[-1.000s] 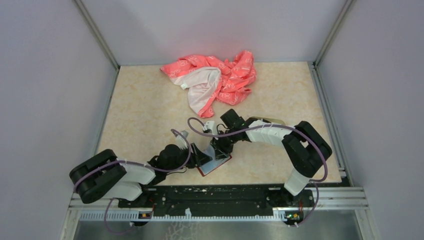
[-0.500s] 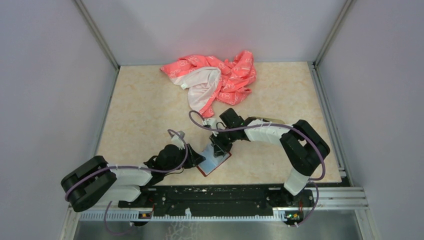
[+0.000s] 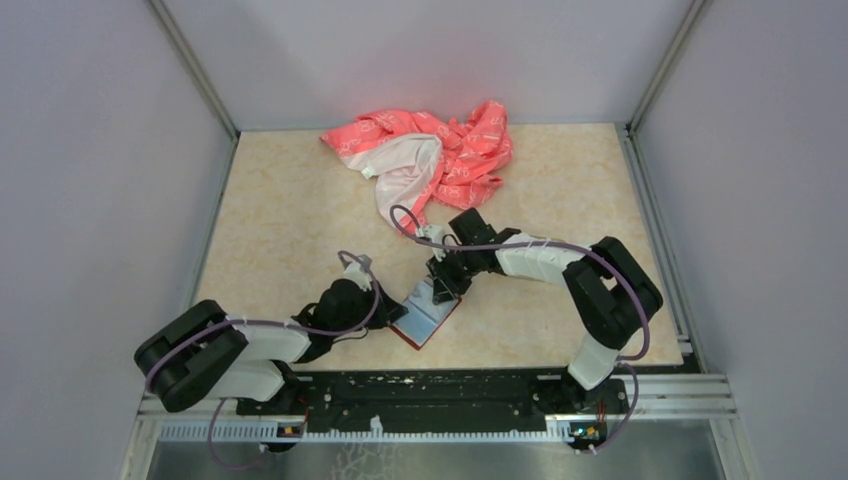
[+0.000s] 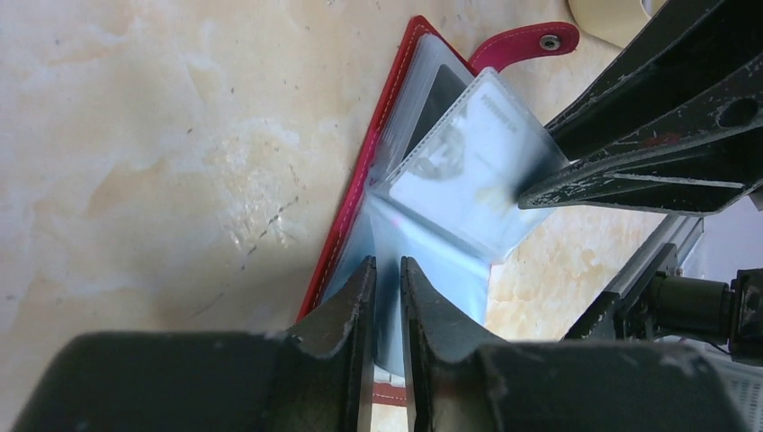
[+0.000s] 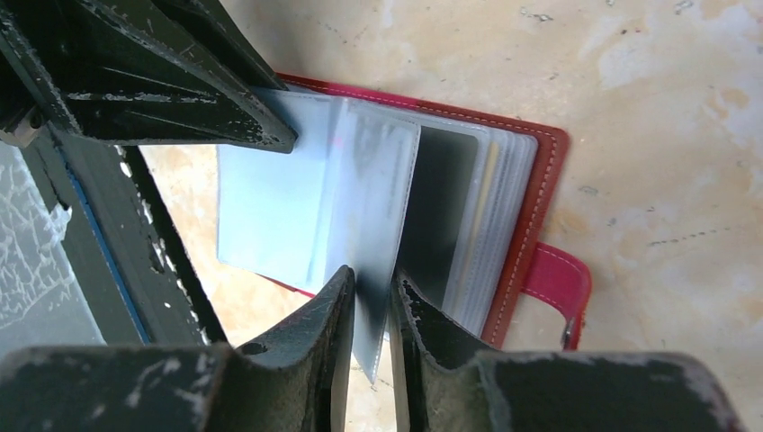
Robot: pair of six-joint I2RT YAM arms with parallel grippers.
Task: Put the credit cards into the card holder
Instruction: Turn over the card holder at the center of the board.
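as they closed from wider, the left jaws and right jaws each pinched a clear sleeve (image 5: 373, 207) of the card holder (image 5: 547, 180), likely parting a pocket.

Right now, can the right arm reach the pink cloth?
Probably yes: the cloth lies just past the right gripper, with only bare table between. But it is pinching a sleeve of the holder, so it must let go first.
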